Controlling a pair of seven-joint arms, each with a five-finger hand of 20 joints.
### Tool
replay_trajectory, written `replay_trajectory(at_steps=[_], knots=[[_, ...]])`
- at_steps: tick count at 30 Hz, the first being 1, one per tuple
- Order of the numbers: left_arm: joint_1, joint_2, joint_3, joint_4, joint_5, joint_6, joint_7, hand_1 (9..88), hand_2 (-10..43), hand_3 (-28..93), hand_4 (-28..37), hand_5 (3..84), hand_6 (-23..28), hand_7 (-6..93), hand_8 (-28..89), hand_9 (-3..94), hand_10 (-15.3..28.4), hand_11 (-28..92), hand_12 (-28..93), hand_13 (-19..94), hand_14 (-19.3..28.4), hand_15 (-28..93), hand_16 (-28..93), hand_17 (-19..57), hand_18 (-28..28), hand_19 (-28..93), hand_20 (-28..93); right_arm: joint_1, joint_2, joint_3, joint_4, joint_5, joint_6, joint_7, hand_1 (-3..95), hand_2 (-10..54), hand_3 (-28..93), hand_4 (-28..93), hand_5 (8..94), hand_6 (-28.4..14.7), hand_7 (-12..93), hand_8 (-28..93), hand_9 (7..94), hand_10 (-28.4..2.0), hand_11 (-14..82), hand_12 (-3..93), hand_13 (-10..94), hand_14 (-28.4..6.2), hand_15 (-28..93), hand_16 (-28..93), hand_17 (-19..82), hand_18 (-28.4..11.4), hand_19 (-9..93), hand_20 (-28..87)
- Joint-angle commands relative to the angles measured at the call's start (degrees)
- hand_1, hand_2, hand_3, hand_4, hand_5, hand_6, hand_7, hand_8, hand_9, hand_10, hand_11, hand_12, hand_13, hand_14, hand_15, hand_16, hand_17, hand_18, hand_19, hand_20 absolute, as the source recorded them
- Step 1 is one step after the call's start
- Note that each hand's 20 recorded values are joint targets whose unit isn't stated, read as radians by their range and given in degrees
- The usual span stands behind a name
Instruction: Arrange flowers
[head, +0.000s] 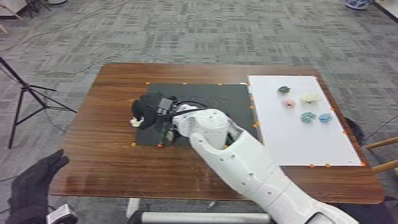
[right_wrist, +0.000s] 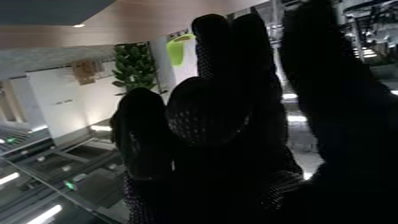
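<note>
At the left side of the black mat, my right hand is in the head view, with a small white flower right against its lower left edge. Whether the hand holds that flower cannot be told. The black glove of my right hand stands upright in the right wrist view. Off the table's near left corner is my left hand, its fingers relaxed and empty. On the white board lie a dark green flower, a pink one, a cream one, a teal one and a blue one.
The brown wooden table carries the mat and, on its right, the board. My right arm crosses the table from the bottom right and covers part of the mat. A black tripod stands on the floor left of the table.
</note>
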Motion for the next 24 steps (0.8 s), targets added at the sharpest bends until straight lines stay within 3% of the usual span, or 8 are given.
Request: replay_trajectory(at_steps=[1,5,11,15,21,24], knots=[[0.35,-1.07,-0.27,-0.43,-0.18,-0.93,1.35,23.3,12.8,70,-28.3,49.1,5.4,15.4,-9,49.6,14.4,21,10,35,13.0,10,0,4.6,7.9,12,14,2.52,1.13,1.80,-2.67,7.77,-0.37,-2.00,34.0,-0.3,68,-15,57.1,-0.3,26,-5,64.0,-11.1,13.1,20.8,79,-4.2,66,35,53,-14.8,93,59],[0.39,-0.86,-0.20,-0.43,-0.39,-0.80,1.53,23.3,12.5,70,-28.3,48.4,5.1,15.5,-9,49.3,14.5,21,10,35,13.0,10,0,4.5,7.9,12,14,1.00,-1.31,6.39,-2.97,3.59,-15.00,-10.34,25.2,4.3,72,-11,48.5,-1.4,17,-6,57.6,-12.5,8.0,18.3,78,-6.6,65,33,50,-16.5,93,55],[0.22,-1.66,-0.46,-0.43,0.43,-1.30,0.87,22.6,11.4,70,-28.3,42.3,3.3,16.5,-10,48.0,14.0,21,10,34,13.2,10,0,3.7,8.5,11,14,-0.96,-4.89,9.65,-0.18,-10.59,-26.16,-19.96,22.0,6.2,73,-10,47.6,-2.8,14,-6,47.1,-11.1,5.3,12.6,77,-8.8,64,32,48,-18.6,92,52],[0.13,-2.06,-0.59,-0.43,0.84,-1.56,0.55,22.0,9.9,71,-28.3,39.1,2.3,17.2,-10,46.4,13.8,20,10,34,13.3,10,1,3.3,8.8,11,14,-1.73,-6.72,10.70,1.02,-15.38,-26.78,-22.32,21.0,6.4,73,-11,44.9,-3.9,10,-7,43.1,-9.9,4.4,10.9,76,-9.5,64,32,48,-19.4,92,52],[0.34,-1.09,-0.28,-0.43,-0.15,-0.95,1.33,21.4,8.9,71,-28.3,37.2,1.9,17.8,-11,45.5,13.8,20,10,33,13.4,10,1,3.2,8.8,11,14,-1.65,-8.29,12.10,1.84,-16.59,-24.51,-21.97,20.5,6.9,73,-11,40.9,-4.7,8,-7,39.5,-9.1,3.6,9.4,76,-9.7,64,31,48,-19.7,92,51],[0.32,-1.21,-0.31,-0.43,-0.03,-1.02,1.24,21.2,8.7,71,-28.3,37.0,1.9,17.8,-11,45.4,13.7,20,10,33,13.4,10,1,3.1,8.8,11,14,-1.17,-8.81,12.74,2.59,-17.41,-23.91,-21.87,20.3,7.0,73,-11,40.2,-4.9,8,-6,38.7,-9.0,3.6,8.9,76,-9.8,65,31,48,-19.9,93,51]])
